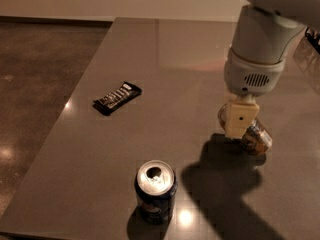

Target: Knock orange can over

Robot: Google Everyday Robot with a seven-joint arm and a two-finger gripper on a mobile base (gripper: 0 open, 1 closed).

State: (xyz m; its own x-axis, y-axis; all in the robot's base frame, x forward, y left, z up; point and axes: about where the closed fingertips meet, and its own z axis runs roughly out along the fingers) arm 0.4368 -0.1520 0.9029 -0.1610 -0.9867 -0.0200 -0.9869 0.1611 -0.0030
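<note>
Dark blue can point(155, 191) upright at near centre. Farther right, orange can point(255, 136) tilted partway over above the grey table point(165, 59), gripper point(240, 120) right against it from above; partly open and opening, cannot tell whether still holding anything. Not knocked over yet; still has to go down onto its side. Candy bar point(117, 97) farther left.

My one camera looks down at a slant over the surface point(165, 59) from the blue can's point(155, 191) side, close in. My claw point(241, 126) hangs beyond that can, to its right.
</note>
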